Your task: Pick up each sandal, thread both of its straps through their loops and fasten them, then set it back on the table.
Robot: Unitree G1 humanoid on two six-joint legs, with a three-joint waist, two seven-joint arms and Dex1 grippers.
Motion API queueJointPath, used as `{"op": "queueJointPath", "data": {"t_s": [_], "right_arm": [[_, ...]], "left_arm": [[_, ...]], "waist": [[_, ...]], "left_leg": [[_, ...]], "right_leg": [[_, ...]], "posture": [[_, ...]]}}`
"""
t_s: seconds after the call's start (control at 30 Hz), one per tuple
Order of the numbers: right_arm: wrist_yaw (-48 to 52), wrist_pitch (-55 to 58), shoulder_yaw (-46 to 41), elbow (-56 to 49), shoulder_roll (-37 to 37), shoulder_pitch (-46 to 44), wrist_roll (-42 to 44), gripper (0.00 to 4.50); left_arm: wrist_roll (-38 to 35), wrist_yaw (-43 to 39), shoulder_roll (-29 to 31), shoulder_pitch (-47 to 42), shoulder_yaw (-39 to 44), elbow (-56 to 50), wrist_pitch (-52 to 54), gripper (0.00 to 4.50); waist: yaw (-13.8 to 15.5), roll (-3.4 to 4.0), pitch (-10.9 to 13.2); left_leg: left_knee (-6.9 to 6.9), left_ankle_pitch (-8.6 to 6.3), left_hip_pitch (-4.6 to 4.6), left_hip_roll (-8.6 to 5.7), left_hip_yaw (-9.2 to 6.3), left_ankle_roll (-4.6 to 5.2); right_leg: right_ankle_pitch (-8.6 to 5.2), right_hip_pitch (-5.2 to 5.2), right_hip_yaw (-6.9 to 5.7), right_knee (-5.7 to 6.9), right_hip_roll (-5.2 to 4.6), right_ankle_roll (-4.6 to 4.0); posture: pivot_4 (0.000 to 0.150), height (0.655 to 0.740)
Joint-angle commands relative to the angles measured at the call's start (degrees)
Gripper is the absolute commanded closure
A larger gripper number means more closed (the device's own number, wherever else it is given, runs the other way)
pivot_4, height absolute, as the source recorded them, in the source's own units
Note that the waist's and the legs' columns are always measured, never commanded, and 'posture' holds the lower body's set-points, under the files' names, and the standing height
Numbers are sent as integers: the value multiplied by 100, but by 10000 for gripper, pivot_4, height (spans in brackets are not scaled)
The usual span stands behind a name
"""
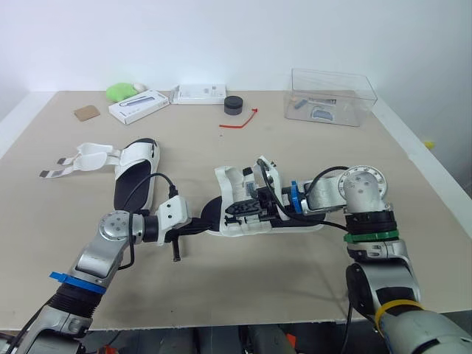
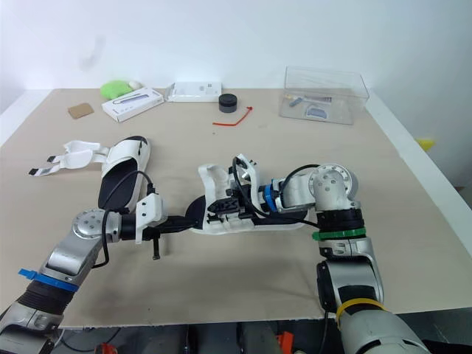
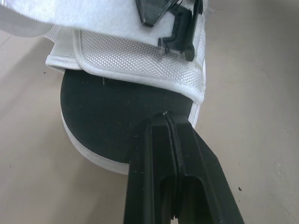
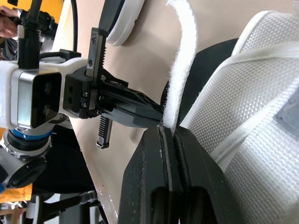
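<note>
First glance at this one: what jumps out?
A white sandal at mid-table is worked from both sides: the right claw pinches its loose strap, and the left claw, shut, touches its black sole. To the robot's left, the second sandal lies with straps splayed open.

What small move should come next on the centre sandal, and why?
Probably the right gripper should draw the white strap it pinches toward its loop. That strap stands free of the sandal, unfastened, while the left gripper, shut, sits at the black sole, seemingly steadying it.
</note>
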Motion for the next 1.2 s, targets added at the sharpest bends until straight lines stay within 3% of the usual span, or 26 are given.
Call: {"op": "queueJointPath", "data": {"t_s": [0.03, 0.4, 0.7, 0.93, 1.2], "right_arm": [[-272, 65, 97, -241, -149, 128, 483, 44518], [-1591, 65, -203, -84, 1, 172, 1649, 44518], [-2441, 49, -157, -504, 167, 623, 1945, 44518], [-2474, 43, 100, -1042, -5, 719, 2170, 44518], [-2097, -14, 484, -1632, -279, 833, 1825, 44518]], "left_arm": [[189, 20, 75, 113, -128, 199, 103, 45000], [248, 19, 82, 78, -158, 262, 59, 45000], [278, 54, 62, 98, -189, 271, 47, 45000], [274, 69, 87, 109, -200, 285, 43, 45000], [274, 93, 93, 83, -242, 315, 30, 45000]], "waist": [[0, 0, 0], [-4, 0, 0], [-13, 6, -10], [-15, 20, -22], [-14, 22, -25]], "left_leg": [[0, -1, 0, 0, 0, 2], [0, -8, -4, 0, -1, 13], [-1, -9, -4, 4, -3, 16], [-1, -11, -5, 4, -2, 19], [-2, -18, -6, 4, -3, 30]], "right_leg": [[-1, 0, 0, -1, 0, 1], [-3, 0, 0, -4, -9, 1], [-5, 1, 0, -5, -9, 2], [-6, 1, 0, -7, -8, 2], [-13, 0, -3, -11, -9, 5]], "posture": [[1500, 7400], [1500, 7400], [1500, 7400], [1500, 7400], [1500, 7400]]}}
